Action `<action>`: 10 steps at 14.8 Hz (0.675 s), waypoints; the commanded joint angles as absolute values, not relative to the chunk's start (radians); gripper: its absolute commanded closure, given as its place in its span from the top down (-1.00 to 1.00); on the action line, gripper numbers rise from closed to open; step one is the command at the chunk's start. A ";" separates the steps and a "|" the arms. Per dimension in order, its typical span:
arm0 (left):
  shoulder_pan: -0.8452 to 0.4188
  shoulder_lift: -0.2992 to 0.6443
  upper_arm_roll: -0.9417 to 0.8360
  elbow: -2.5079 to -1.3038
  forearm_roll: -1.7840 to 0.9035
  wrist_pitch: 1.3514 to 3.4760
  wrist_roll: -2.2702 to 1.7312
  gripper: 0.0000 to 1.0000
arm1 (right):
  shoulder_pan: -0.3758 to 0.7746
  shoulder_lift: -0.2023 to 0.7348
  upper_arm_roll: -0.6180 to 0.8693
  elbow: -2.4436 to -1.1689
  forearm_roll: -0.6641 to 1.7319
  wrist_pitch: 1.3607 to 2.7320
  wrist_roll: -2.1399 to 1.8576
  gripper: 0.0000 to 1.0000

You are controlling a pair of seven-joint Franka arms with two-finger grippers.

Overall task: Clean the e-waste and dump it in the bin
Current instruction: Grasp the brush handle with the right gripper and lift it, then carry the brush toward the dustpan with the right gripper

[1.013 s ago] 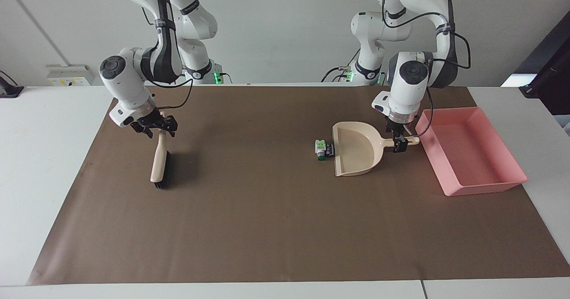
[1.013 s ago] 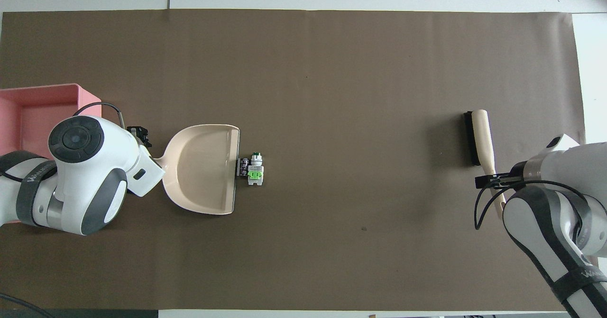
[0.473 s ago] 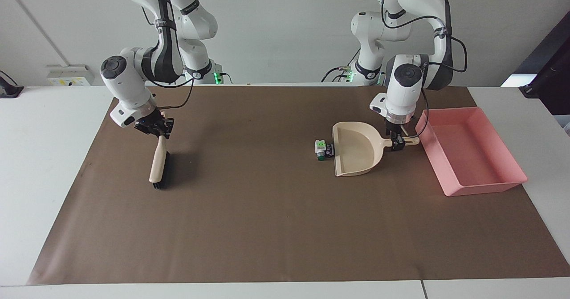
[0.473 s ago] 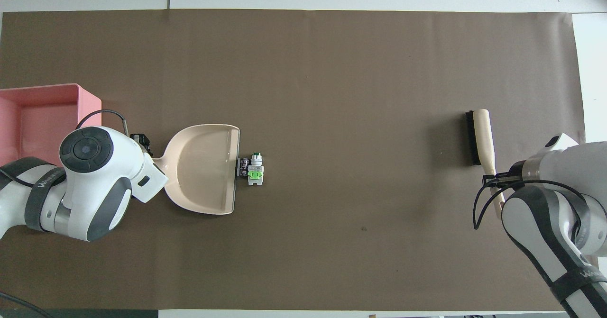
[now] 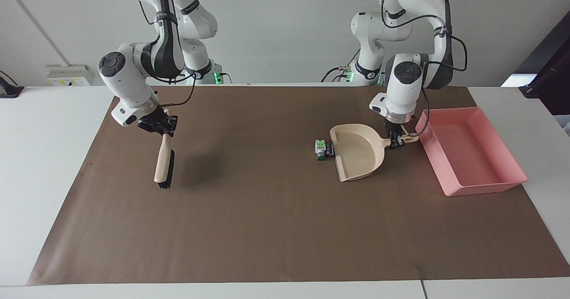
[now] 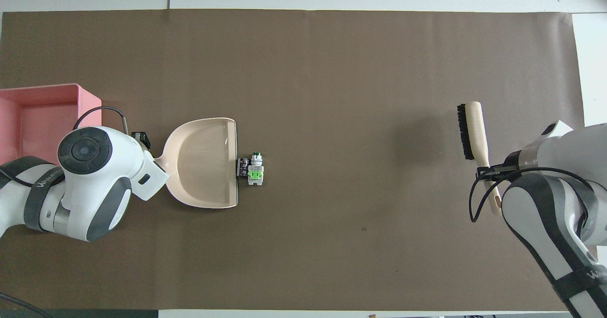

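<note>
The e-waste lies mid-mat: a white cylinder with green marks [image 5: 319,149] [image 6: 256,168] and a small black component [image 5: 329,150] [image 6: 243,167] side by side, the black one against the mouth of the beige dustpan [image 5: 358,156] [image 6: 204,161]. My left gripper [image 5: 396,142] [image 6: 141,140] is shut on the dustpan's handle. My right gripper [image 5: 161,127] [image 6: 491,173] is shut on the handle of a beige brush with black bristles [image 5: 164,167] [image 6: 472,131] and holds it up off the mat. The pink bin [image 5: 485,186] [image 6: 90,101] stands beside the dustpan handle, at the left arm's end.
A brown mat [image 5: 276,227] [image 6: 332,71] covers most of the white table. The bin holds nothing that I can see.
My right gripper has lifted the brush off the mat; its shadow now lies apart from it. My left gripper has turned the dustpan slightly by its handle. The e-waste has not moved.
</note>
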State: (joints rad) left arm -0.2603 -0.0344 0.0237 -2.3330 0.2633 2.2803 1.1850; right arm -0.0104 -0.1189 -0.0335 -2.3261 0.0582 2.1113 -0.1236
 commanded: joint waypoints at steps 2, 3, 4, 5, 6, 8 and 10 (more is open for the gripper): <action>-0.262 -0.051 0.040 -2.286 0.287 2.258 1.184 -1.00 | 0.110 -0.112 -0.029 -2.212 0.068 1.990 0.026 -1.00; -0.264 -0.049 0.040 -2.283 0.305 2.247 1.187 -1.00 | 0.161 -0.113 -0.029 -2.206 0.067 1.982 0.081 -1.00; -0.265 -0.051 0.037 -2.281 0.374 2.249 1.196 -1.00 | 0.214 -0.115 -0.028 -2.207 0.067 1.986 0.165 -1.00; -0.267 -0.054 0.037 -2.284 0.403 2.241 1.200 -1.00 | 0.286 -0.115 -0.028 -2.209 0.061 1.996 0.260 -1.00; -0.270 -0.057 0.037 -2.287 0.405 2.220 1.197 -1.00 | 0.367 -0.114 -0.028 -2.207 0.054 1.997 0.341 -1.00; -0.275 -0.061 0.037 -2.289 0.410 2.185 1.192 -1.00 | 0.461 -0.104 -0.028 -2.212 0.054 2.035 0.455 -1.00; -0.281 -0.054 0.037 -2.295 0.411 2.168 1.161 -1.00 | 0.561 -0.068 -0.028 -2.209 0.054 2.078 0.537 -1.00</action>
